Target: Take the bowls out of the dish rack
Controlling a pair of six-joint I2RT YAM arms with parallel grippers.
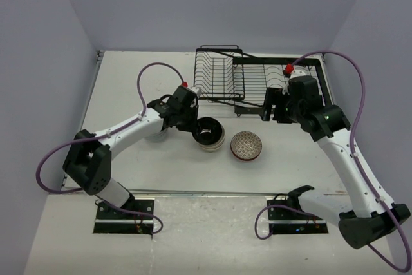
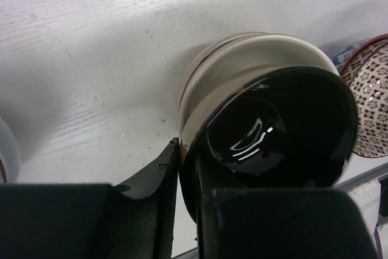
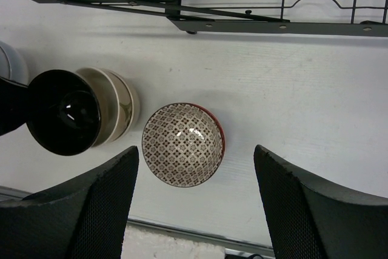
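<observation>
One black bowl (image 2: 273, 131) in left gripper (image 2: 188, 163) (over cream bowls (image 2: 242, 59)), right gripper (image 3: 195, 151) agape

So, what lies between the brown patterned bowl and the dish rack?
Only bare table; nothing stands between the brown patterned bowl and the dish rack. The right wrist view shows it.

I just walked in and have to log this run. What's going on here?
The left gripper is clamped on the rim of the black-glazed bowl, holding it tilted over a stack of cream bowls on the table. A red-patterned bowl sits beside the stack. The right gripper hangs open and empty just in front of the dish rack.
</observation>
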